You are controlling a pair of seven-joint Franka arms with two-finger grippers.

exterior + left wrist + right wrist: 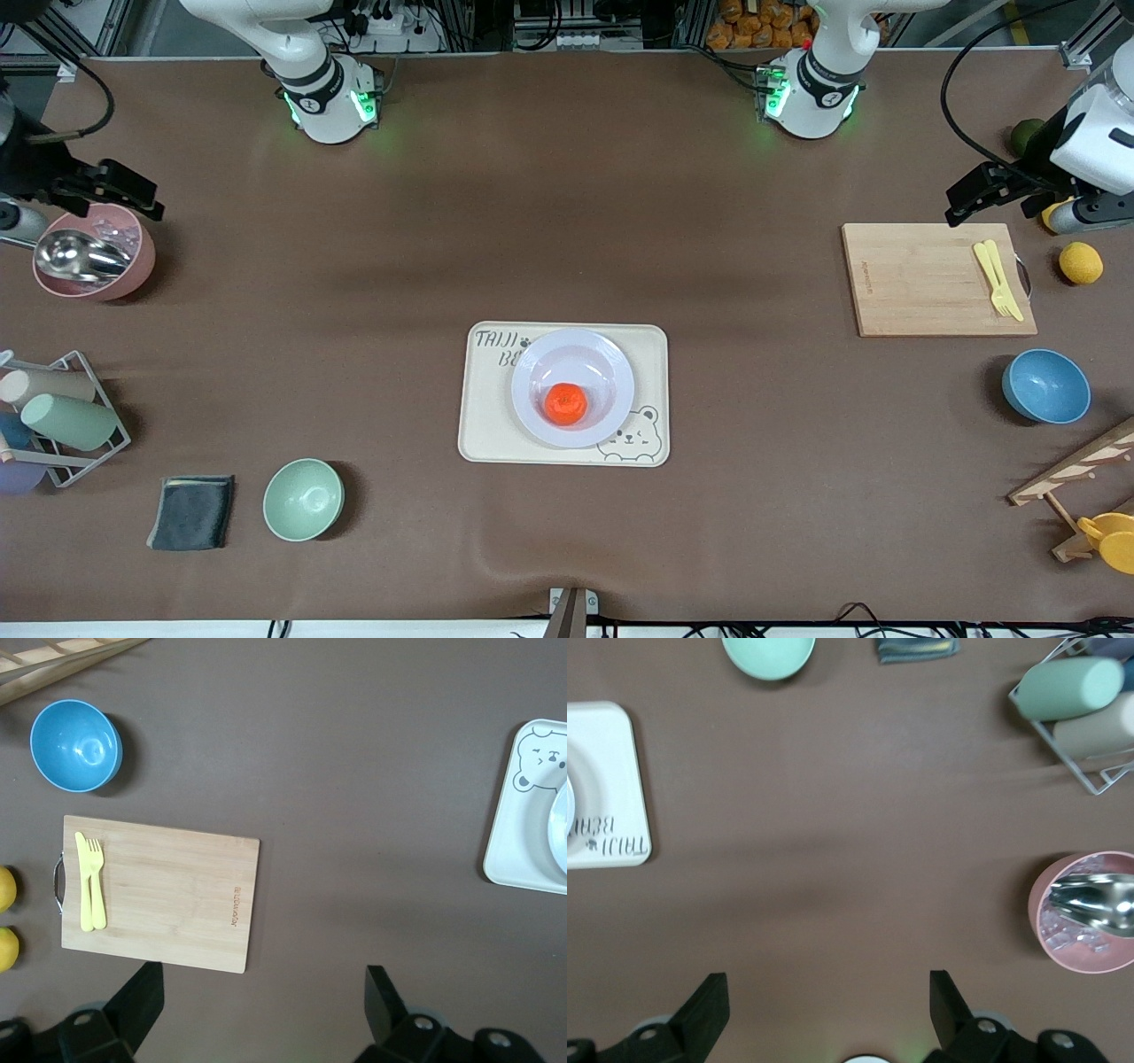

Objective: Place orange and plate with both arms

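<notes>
The orange [565, 403] is small, round and bright red-orange, and it sits in the shallow middle of the plate [534, 416]. The plate is round and pale lavender-white with a wide rim, and it rests on a beige bear tray [483, 425] in the middle of the tabletop [567, 177], a bit closer to the front edge. There is a lot of bare brown tabletop all around the tray. The left gripper [974, 197] hangs in the air near the left arm's end of the tabletop, over the spot by a corner of the wooden cutting board [921, 283]. Its fingers [142, 997] are spread wide and hold nothing. A yellow fork and knife [998, 279] lie on the board, two lemons [1081, 263] sit by the table's end, and a blue bowl [1045, 386] sits closer to the front edge. The right gripper [124, 190] hangs near the right arm's end, over the pink bowl [133, 270] with a metal scoop [80, 255] in it. Its fingers [704, 1010] are wide open and empty too. A wire rack of cups [62, 416], a dark cloth [192, 512] and a green bowl [303, 500] sit near that front corner. Something dark green and round [1026, 135], maybe a fruit, sits toward the left arm's corner.
</notes>
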